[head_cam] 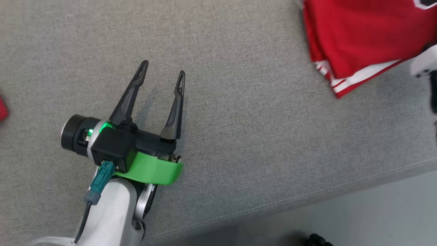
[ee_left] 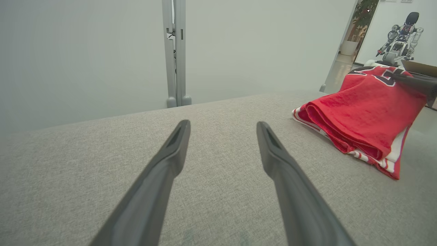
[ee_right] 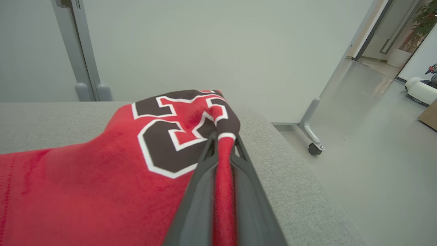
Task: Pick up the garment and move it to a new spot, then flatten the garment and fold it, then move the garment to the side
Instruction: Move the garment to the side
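- On the grey cushion (head_cam: 256,136), at the upper right of the head view, the red garment (head_cam: 358,34) lies folded in layers, its white-striped edges facing the cushion's front seam.
- The right gripper (ee_right: 224,136) has its jaws closed tight on a fold of the garment. Red cloth runs up between the two dark fingers, right beside a dark number outlined in white.
- In the left wrist view the pinched side of the garment is lifted. The rest slopes down to the cushion, where the rolled folds and striped hem rest.
- The left gripper (head_cam: 163,68) is over bare cushion at the lower left of the head view, well apart from the garment, with its jaws spread wide and holding nothing.
- A green band (head_cam: 153,171) circles the left wrist, and a small green light (head_cam: 90,131) glows beside it.
- Past the cushion's front edge is pale floor (head_cam: 375,212).
- Behind the cushion stands a pale partition (ee_right: 222,44) on a foot with a caster (ee_right: 313,149).
- Far off in the left wrist view another robot (ee_left: 399,41) stands near a potted plant (ee_left: 365,13).
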`<state>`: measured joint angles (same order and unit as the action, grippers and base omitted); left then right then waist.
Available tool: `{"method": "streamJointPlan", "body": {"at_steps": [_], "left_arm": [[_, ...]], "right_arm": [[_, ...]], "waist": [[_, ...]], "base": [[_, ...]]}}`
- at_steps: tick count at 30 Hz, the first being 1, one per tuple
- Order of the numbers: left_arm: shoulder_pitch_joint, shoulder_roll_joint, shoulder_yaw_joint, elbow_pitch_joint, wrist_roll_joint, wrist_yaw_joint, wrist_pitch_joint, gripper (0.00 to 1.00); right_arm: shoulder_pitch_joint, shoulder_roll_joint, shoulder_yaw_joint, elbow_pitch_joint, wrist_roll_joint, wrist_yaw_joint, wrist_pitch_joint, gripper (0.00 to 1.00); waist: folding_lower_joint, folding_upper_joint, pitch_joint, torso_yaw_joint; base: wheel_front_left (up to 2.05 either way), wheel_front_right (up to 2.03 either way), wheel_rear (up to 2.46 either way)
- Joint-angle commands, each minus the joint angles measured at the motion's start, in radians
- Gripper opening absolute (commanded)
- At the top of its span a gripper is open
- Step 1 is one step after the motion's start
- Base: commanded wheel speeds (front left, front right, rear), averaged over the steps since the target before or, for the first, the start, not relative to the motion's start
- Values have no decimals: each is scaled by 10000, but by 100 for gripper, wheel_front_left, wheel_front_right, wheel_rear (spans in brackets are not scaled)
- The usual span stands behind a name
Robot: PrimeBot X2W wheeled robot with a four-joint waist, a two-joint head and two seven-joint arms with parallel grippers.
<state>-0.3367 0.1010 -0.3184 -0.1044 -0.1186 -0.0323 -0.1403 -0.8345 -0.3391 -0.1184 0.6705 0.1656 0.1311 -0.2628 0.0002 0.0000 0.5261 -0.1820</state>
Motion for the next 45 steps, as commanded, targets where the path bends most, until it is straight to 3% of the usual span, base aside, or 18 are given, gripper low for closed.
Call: {"method": "streamJointPlan", "body": {"at_steps": [1,13,25,26,27,28,32,36,45], "left_arm": [[-216,90,-4,-233,87,-34,101,100],[-550,409,-81,-1539,281,-63,667,100],[-413,399,-340,-1643,228,-21,712,100],[-389,411,-351,-1668,228,-10,726,100],[-359,439,-356,-1693,245,13,751,100],[-333,460,-365,-1713,250,25,749,100],[-286,506,-362,-1739,228,70,735,100],[-192,483,-351,-1575,157,135,648,100],[418,407,-22,-568,-309,428,43,100]], "right_arm": [[-207,-166,-259,-53,-163,-9,-34,0],[-953,-796,-2251,-129,-1193,-10,-34,0],[-1064,-942,-3850,1018,-3581,-10,-34,0],[-1095,-950,-3935,1059,-3765,-10,-35,10],[-1133,-955,-4044,1089,-3972,-10,-35,40],[-1175,-960,-4162,1047,-4171,-10,-35,100],[-1244,-736,-4672,262,-4870,-10,-33,100],[-1072,-222,-4458,-510,-4993,-10,-33,100],[21,887,-2182,-1382,-2377,-12,-33,100]], "waist": [[-2,0,503,144],[-2,0,1253,320],[-2,0,1185,893],[-2,0,1183,938],[-2,0,1182,968],[-2,0,1183,998],[-2,0,1127,1082],[-2,0,842,1093],[-2,0,-496,1277]], "base": [[0,0,0],[0,0,0],[0,0,0],[0,0,0],[0,0,0],[0,0,0],[0,0,0],[0,0,0],[0,0,0]]}}
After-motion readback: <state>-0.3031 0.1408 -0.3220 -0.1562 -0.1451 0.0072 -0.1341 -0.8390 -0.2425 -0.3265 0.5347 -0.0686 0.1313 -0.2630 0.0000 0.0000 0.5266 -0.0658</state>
